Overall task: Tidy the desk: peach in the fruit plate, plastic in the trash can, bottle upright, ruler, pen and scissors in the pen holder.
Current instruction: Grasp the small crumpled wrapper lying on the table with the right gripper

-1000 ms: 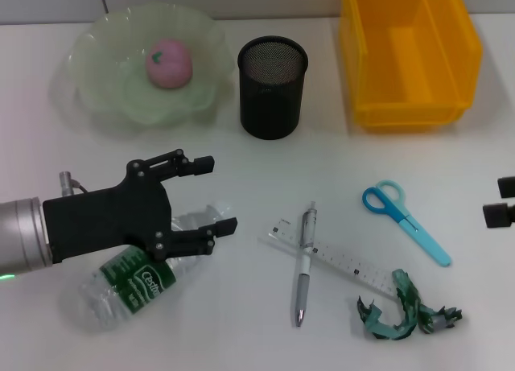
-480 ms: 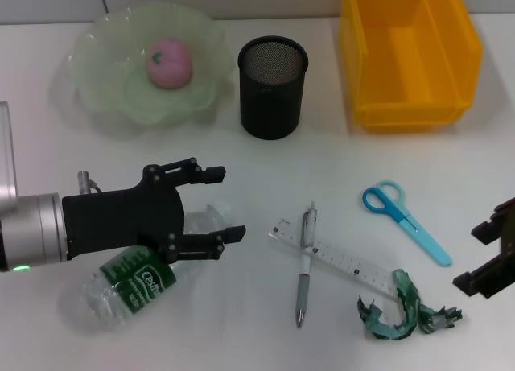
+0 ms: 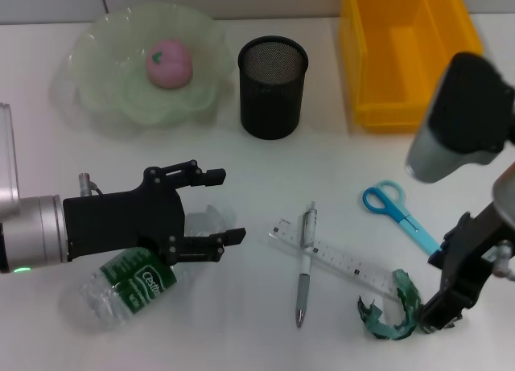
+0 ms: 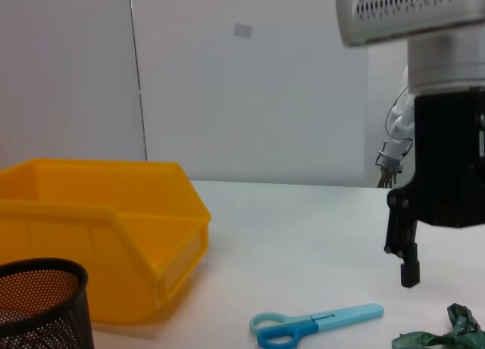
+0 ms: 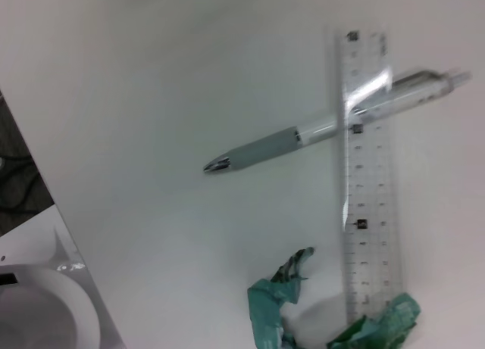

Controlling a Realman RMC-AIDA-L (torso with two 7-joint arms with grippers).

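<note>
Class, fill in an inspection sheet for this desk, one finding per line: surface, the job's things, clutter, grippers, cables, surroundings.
Surface: white desk, no spills seen.
Peach: in the green fruit plate.
Bottle: lying on its side.
Pen: lying across the ruler.
Scissors: flat on the desk.
Pen holder: upright; nothing seen sticking out.
Plastic: crumpled green scrap beside the ruler's end.
Trash can: yellow bin, looks empty.
Clutter: nothing seen.
Left gripper: open, over the bottle's neck end.
Right gripper: above the plastic.
Cables: wires at the right wrist.
Surroundings: plain wall behind.
</note>
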